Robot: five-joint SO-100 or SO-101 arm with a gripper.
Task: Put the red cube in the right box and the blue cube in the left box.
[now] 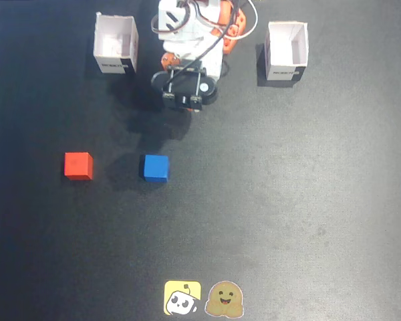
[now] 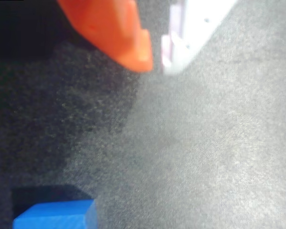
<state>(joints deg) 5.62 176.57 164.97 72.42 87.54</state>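
We see the gripper [image 2: 155, 64] at the wrist view's top, tips nearly together, holding nothing. Blue cube [image 1: 155, 167] sits centre-left on the mat in the fixed view, red cube [image 1: 77, 165] further left. Both white boxes [image 1: 115, 44] [image 1: 286, 51], upper frame, look empty; we judge everything remains undone.

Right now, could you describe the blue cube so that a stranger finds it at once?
In the fixed view, start at the arm at top centre, between two white boxes. Just below its gripper, on the dark mat, sits the blue cube. The red cube left of it has the same size; only colour differs.
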